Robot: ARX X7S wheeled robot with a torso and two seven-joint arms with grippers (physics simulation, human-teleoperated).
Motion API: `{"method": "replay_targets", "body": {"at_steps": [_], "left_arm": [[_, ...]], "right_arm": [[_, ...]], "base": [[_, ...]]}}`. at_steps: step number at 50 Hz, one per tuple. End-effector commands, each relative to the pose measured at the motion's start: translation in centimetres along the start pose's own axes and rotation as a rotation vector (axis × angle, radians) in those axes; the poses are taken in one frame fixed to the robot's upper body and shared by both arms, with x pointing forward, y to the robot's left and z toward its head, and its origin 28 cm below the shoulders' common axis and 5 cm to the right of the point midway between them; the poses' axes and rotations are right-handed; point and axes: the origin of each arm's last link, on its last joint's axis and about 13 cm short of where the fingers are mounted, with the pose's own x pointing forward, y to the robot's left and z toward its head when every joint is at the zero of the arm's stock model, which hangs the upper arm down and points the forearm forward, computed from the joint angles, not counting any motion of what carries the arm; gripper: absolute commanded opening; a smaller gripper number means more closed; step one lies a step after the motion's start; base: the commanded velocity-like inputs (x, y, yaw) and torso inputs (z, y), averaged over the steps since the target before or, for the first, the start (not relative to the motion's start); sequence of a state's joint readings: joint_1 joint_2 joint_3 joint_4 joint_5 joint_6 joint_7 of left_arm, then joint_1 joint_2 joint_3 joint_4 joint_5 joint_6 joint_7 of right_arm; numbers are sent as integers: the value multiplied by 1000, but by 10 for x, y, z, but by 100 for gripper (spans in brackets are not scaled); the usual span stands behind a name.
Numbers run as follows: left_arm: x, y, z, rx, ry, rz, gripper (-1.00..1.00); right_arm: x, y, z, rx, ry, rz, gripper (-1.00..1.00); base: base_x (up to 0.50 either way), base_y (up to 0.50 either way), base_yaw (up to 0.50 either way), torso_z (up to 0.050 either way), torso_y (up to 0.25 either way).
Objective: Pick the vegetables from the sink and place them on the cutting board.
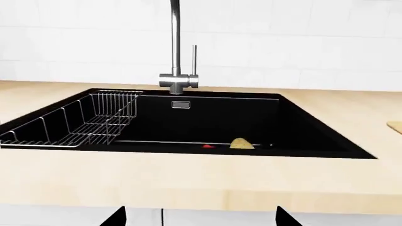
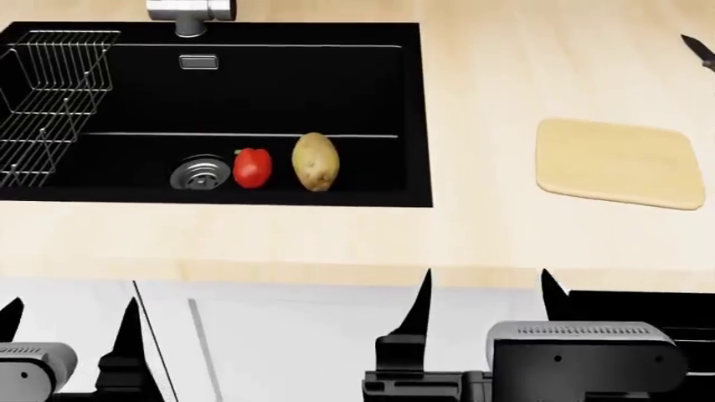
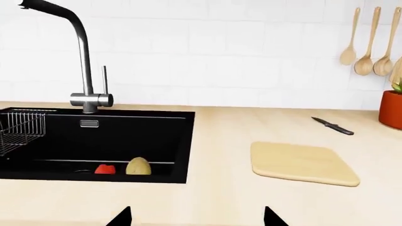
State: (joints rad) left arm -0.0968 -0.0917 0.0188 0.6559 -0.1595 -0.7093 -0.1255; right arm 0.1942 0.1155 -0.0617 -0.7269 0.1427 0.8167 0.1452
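A red bell pepper [image 2: 253, 167] and a tan potato [image 2: 315, 162] lie side by side on the floor of the black sink [image 2: 369, 100], right of the steel drain [image 2: 200, 174]. They also show in the right wrist view as pepper [image 3: 105, 169] and potato [image 3: 138, 166]; in the left wrist view only slivers of pepper [image 1: 208, 146] and potato [image 1: 242, 143] show. The cutting board [image 2: 620, 162] lies bare on the counter to the right. My left gripper [image 2: 69, 322] and right gripper [image 2: 486, 297] are open, empty, below the counter's front edge.
A wire rack [image 2: 50, 92] fills the sink's left side. A grey faucet [image 3: 84, 61] stands behind the sink. A black knife [image 3: 333, 125] lies behind the board. Wooden spoons [image 3: 364, 44] hang on the tiled wall and an orange-red pot [image 3: 390, 109] stands at the far right.
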Motion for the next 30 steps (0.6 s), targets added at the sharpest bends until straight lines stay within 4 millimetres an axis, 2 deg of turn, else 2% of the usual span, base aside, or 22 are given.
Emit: {"method": "replay_targets", "body": {"at_steps": [1,30], "left_arm": [[-4,5,10,-39,-5,-27,100],[-5,7,9,-22,4,-55,100]], "right_arm": [[-6,-2,14,-18,3,-15,100],[-12,-8,20,-55,21,-9,100]], "base": [[0,0,0,50,0],[0,0,0,50,0]]}}
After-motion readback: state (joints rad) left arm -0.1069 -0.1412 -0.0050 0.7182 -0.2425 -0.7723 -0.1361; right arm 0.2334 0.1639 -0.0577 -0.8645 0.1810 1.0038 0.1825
